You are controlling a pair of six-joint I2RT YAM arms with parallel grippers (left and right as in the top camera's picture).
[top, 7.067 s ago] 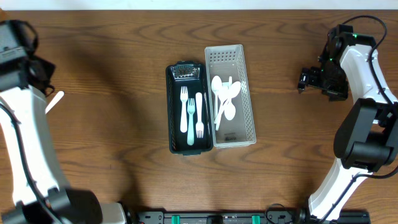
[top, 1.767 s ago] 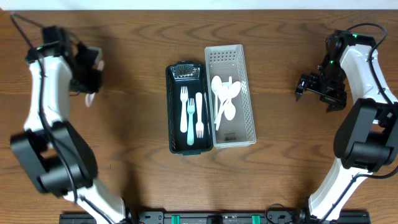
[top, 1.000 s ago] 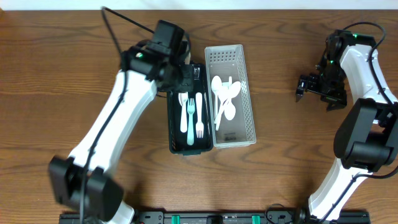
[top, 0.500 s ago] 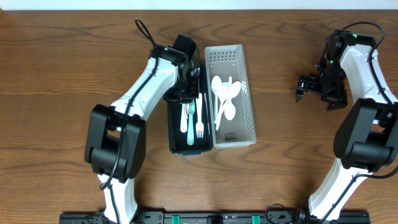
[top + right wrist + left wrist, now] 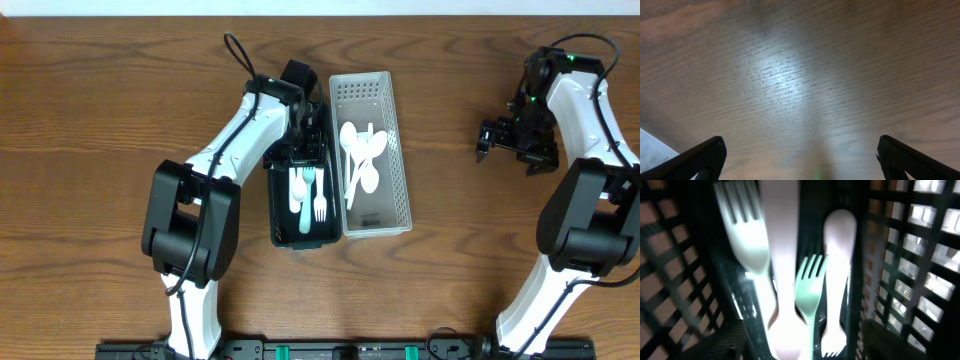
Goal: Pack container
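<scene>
L tool (image 5: 310,132) is held low over the far end of the black basket (image 5: 300,241), reaching in among the cutlery. In the L wrist view its fingers (image 5: 725,342) are seen at the bottom corners, spread apart, w/ a pale flat utensil (image 5: 782,240) lying btwn them and a gap on either side. It looks let go, though contact at its very base is hidden by blur. Beside that piece a large fork (image 5: 747,235), a small green fork (image 5: 810,285) and a reversed pale fork (image 5: 839,235) are laid lengthwise on the basket floor. R tool (image 5: 802,157) is parked well apart at the R side, fingers wide apart, nothing btwn them, only bare tabletop (image 5: 790,75) underneath.

Progress is judged nearly done. Forks are gathered in the black basket. White spoons (image 5: 362,160) are piled in the white basket (image 5: 405,150), which is set touching the black one on its R side. No loose cutlery is seen on the tabletop in the overhead view, so the pale utensil is prob. the last item. Left to do, as far as can be judged: release to be confirmed, L arm to be lifted clear w/o dragging the forks. Whether a lid or closing step is meant can't be told.
</scene>
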